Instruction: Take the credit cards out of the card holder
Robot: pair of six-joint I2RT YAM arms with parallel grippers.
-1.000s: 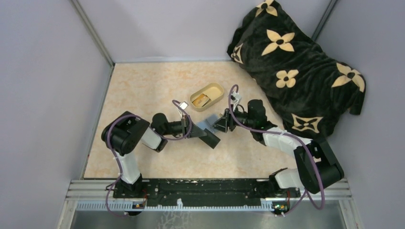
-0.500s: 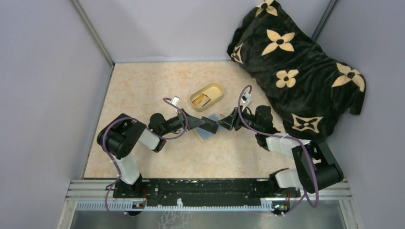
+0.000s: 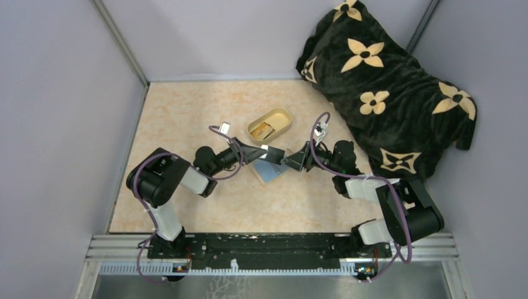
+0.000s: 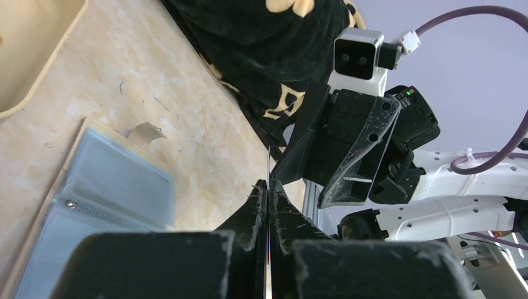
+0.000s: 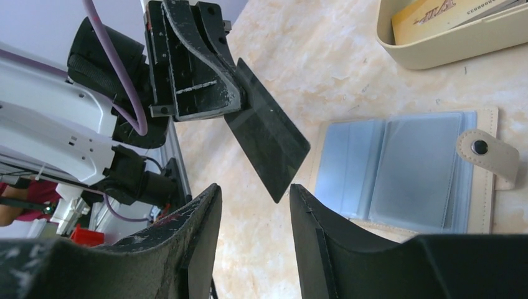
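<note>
Since half a second ago: found left claw (image 3: 258,151) shifted up-table toward dish (image 3: 269,125), carrying card (image 3: 275,154) with it. Found holder (image 3: 272,172) unmoved and right claw (image 3: 289,161) about where it was.

Top view: observed holder lying open on table (image 3: 187,118), blue-grey faces up, just on the near side of dish. Observed card held up between the two claws, over or just beyond holder's far edge. Cannot tell from here whether right claw touches card; appears to be just beside it. Noted blanket (image 3: 386,81) heaped at far right corner, well apart from the work.

Left wrist: confirmed left claw clenched on card, seen edge-on as a thin line between fingers (image 4: 254,208). Noted holder flat at lower left, tan tab (image 4: 144,131) at its far end. Saw right claw facing, close ahead.

Right wrist: confirmed right claw released, nothing between its fingers (image 5: 202,237). Saw card tilted, one end pinched by left claw, free end in the air beside holder, not touching it. Noted tab with snap folded out at right. Noted tan item lying in dish.
</note>
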